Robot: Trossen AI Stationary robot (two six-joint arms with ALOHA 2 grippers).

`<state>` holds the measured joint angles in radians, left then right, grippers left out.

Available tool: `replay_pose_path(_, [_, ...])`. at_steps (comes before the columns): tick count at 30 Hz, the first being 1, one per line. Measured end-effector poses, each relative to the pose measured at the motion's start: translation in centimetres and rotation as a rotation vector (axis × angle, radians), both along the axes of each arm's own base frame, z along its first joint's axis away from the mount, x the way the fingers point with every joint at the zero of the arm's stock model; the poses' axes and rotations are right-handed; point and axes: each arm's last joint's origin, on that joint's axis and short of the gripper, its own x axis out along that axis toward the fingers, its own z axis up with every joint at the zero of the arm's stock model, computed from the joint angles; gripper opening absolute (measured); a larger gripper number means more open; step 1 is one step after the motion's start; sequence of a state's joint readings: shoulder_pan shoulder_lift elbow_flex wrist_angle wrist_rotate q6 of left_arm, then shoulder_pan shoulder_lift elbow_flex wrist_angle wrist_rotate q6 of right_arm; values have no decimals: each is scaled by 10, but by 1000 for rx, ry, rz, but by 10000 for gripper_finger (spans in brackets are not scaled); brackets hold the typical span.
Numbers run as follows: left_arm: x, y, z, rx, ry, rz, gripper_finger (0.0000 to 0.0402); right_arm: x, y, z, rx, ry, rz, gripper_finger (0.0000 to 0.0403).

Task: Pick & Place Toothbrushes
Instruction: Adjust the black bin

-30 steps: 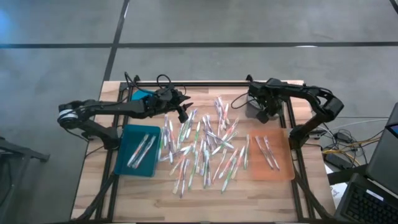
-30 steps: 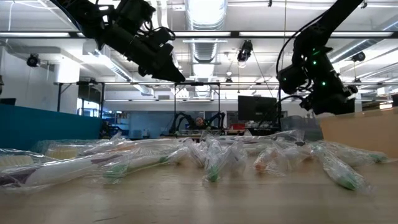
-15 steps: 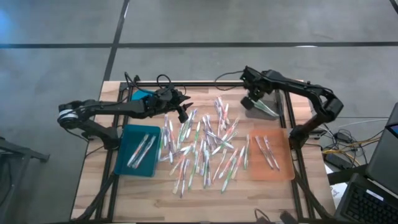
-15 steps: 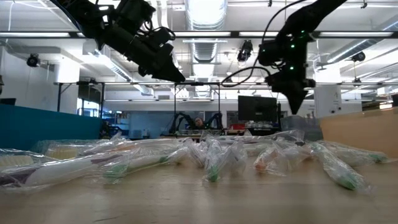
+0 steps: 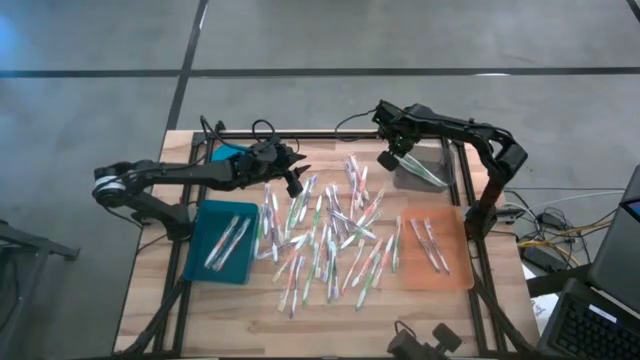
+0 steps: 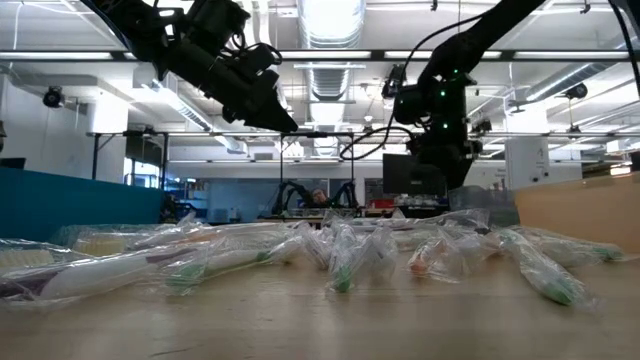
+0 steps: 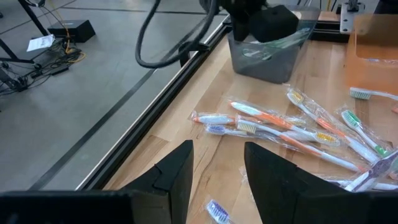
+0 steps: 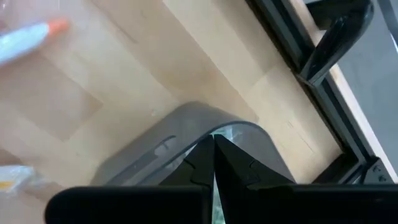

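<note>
Many wrapped toothbrushes (image 5: 330,235) lie scattered on the wooden table (image 5: 250,320). My left gripper (image 5: 295,183) hangs open and empty above the far left of the pile; its wrist view (image 7: 217,177) shows wood and the head of a wrapped toothbrush between the fingers. My right gripper (image 5: 388,158) is shut, fingers pointing down, just above the left rim of a grey bin (image 5: 420,175). A wrapped toothbrush (image 5: 428,172) lies in the bin and leans on its rim. In the right wrist view (image 8: 213,158) the fingertips meet over the bin (image 8: 186,124); whether they pinch any wrapper I cannot tell.
A teal tray (image 5: 205,262) at the left and an orange tray (image 5: 450,275) at the right each hold a few toothbrushes. Black frame rails (image 5: 330,134) run along the table's far edge and sides. Cables (image 5: 262,128) lie at the far right.
My right gripper has swung from over the grey bin toward the table's left and far edge, turning as it went, and now stands at the bin's left rim. The toothbrush stays in the bin.
</note>
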<state>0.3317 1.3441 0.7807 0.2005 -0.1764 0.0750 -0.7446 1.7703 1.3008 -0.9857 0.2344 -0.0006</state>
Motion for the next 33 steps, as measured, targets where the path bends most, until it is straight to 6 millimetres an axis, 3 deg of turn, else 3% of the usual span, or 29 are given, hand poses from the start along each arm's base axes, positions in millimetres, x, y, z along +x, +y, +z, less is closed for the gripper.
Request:
replay_pose_path(7, [0, 0, 0, 0, 0, 0, 149, -3, -18, -4, -41, -38, -25, 8])
replay_pose_path(18, [0, 0, 0, 0, 0, 0, 149, -34, -45, -3, -86, -2, -147, 8])
replay_pose_path(33, [0, 0, 0, 0, 0, 0, 149, -57, -57, -5, -68, 25, -211, 8])
